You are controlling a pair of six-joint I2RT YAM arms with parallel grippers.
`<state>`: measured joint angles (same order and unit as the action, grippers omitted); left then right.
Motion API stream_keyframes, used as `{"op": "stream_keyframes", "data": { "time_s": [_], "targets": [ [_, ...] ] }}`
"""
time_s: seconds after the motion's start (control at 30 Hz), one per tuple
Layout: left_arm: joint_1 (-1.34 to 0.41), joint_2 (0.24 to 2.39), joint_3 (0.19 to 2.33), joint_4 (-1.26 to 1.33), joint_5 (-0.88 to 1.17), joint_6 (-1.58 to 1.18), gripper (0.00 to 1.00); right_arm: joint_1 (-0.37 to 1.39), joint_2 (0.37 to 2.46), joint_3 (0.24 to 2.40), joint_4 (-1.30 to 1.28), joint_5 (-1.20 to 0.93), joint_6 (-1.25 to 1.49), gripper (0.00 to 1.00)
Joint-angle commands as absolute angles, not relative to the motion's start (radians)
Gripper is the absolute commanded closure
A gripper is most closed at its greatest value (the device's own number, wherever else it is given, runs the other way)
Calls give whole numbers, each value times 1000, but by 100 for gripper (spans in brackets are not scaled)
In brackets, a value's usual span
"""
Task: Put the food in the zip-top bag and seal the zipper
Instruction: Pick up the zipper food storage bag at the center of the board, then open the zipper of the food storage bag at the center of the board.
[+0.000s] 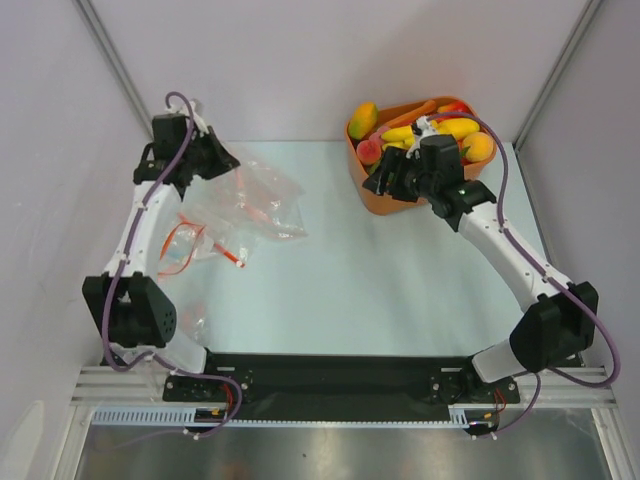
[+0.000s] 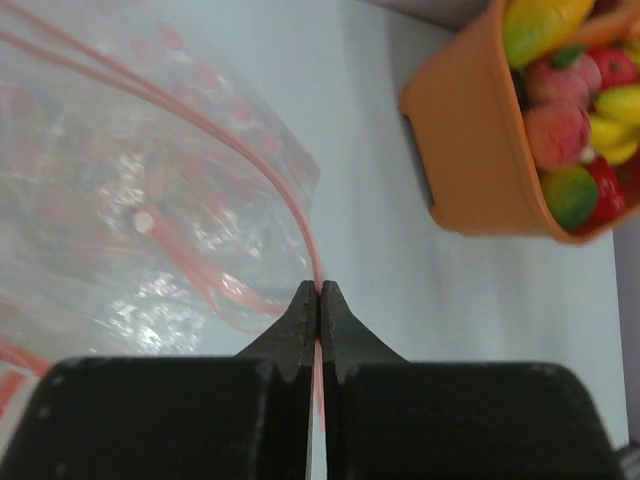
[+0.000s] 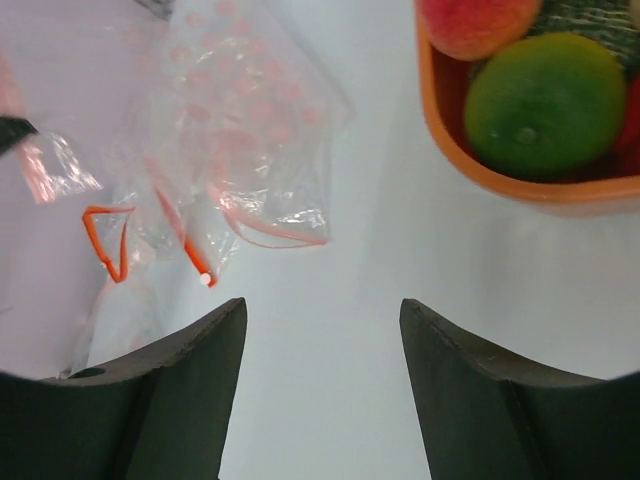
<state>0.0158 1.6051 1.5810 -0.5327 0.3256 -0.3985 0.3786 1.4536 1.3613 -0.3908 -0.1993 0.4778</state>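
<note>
Left end effector (image 2: 319,292) pinches the pale pink zipper (image 2: 292,190) of the zip-top bag (image 2: 140,180), jaws pressed together on the strip, while the right end effector (image 3: 318,325) hangs spread and empty over the worktop (image 3: 400,250).

The bag fans out crumpled beneath the left end effector. The food (image 2: 560,130) sits heaped in the orange tub (image 2: 470,130), ahead and to the right of both end effectors, and none of it is in the bag. The step in hand appears to be securing the bag's mouth edge. The next move likely calls for the left end effector to carry the bag right to the middle of the worktop, and for the right to move left toward the bag.
</note>
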Motion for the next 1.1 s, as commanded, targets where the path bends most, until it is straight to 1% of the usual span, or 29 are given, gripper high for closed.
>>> {"op": "stream_keyframes", "data": {
  "time_s": [0.0,0.1,0.17,0.27,0.37,0.5,0.6,0.77,0.87,0.93,1.07],
  "targets": [
    [-90,1487,1488,-538,315,-370,100,416,1496,1456,-319,-261,494,32],
    [-233,1416,1416,-541,238,-330,100,454,1532,1488,-278,-296,517,34],
    [-323,1387,1373,-545,210,-319,100,478,1560,1502,-264,-320,532,37],
    [-389,1350,1293,-528,235,-337,100,505,1598,1528,-256,-351,558,43],
    [-438,1318,1215,-508,252,-331,100,531,1620,1543,-265,-350,557,44],
    [-453,1278,1118,-479,287,-324,100,583,1638,1532,-284,-316,572,44],
    [-451,1261,1069,-472,299,-308,100,609,1654,1522,-319,-275,601,41],
    [-453,1241,1037,-469,319,-275,100,670,1698,1512,-288,-253,621,37],
    [-453,1230,1032,-480,322,-258,100,692,1736,1532,-287,-255,640,37],
    [-453,1224,1031,-486,324,-252,100,702,1761,1546,-293,-256,646,41],
    [-453,1210,1026,-482,334,-242,100,713,1785,1558,-304,-256,641,42]
  ]
}}
